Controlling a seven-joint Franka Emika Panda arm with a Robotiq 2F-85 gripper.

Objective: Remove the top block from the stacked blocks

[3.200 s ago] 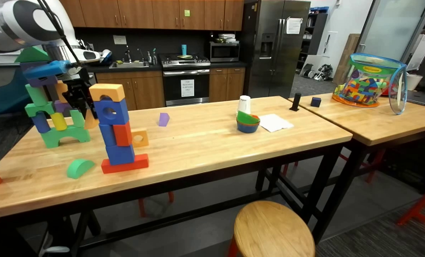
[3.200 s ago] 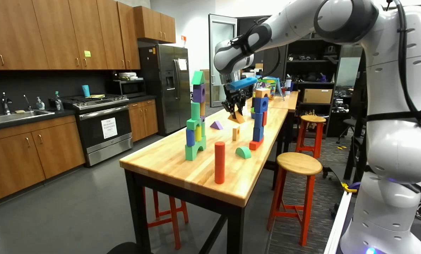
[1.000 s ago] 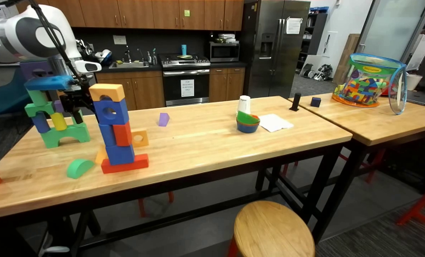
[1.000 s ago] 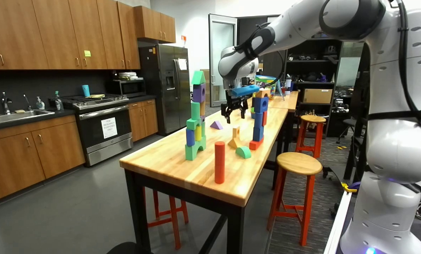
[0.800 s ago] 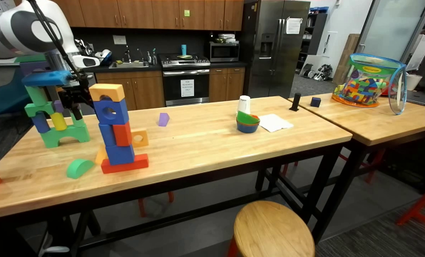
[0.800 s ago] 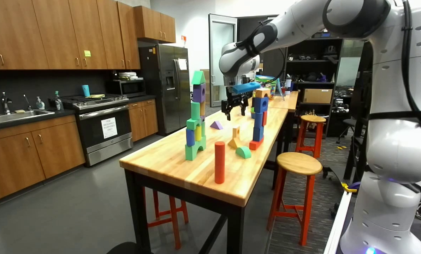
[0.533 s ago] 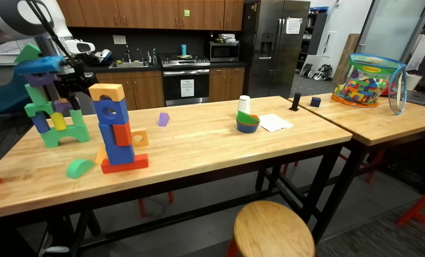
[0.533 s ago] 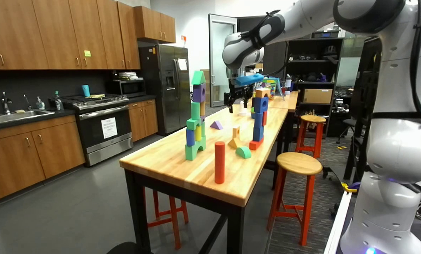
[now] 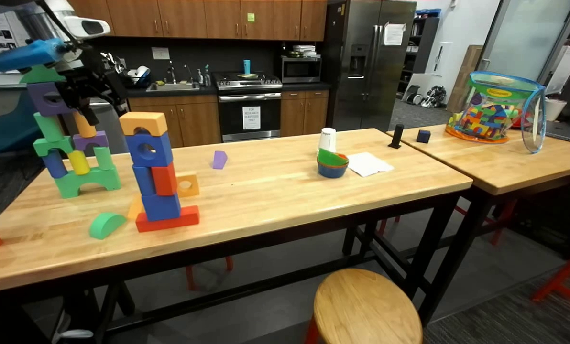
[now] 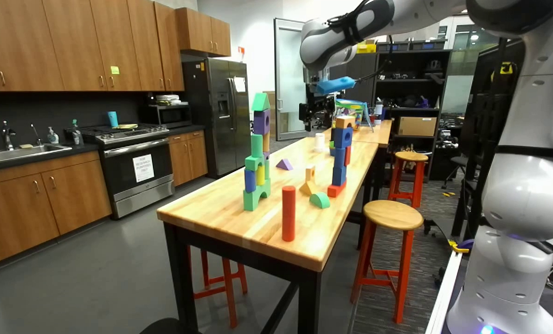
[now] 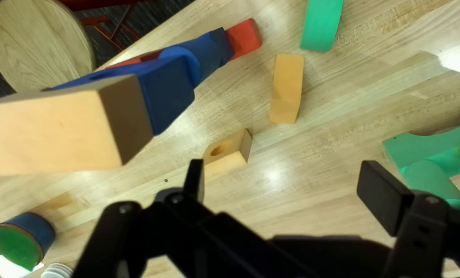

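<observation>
The stacked blocks (image 9: 160,205) stand upright on a flat red base, with blue and red blocks above it. Crowning them is the top block (image 9: 143,123), orange-yellow with an arch cut into its underside; it also shows in an exterior view (image 10: 345,122). In the wrist view the top block (image 11: 52,135) looms large at the left, outside the jaws. My gripper (image 11: 282,181) is open with nothing between its fingers, and the table with two loose orange blocks shows through the gap. In an exterior view the gripper (image 9: 104,107) hangs beside the top block, slightly higher, apart from it.
A taller green, purple and blue structure (image 10: 258,153) stands close to the gripper. Loose on the table lie an orange triangular block (image 11: 286,88), an orange block with a hole (image 11: 226,152), a green half-round (image 10: 320,200) and a purple block (image 10: 284,164). A red cylinder (image 10: 288,213) stands upright.
The orange triangular block, in the gripper about three seconds ago, now lies on the table near the red base. Since then the open gripper has risen and tilted. The stacked blocks have not moved.
</observation>
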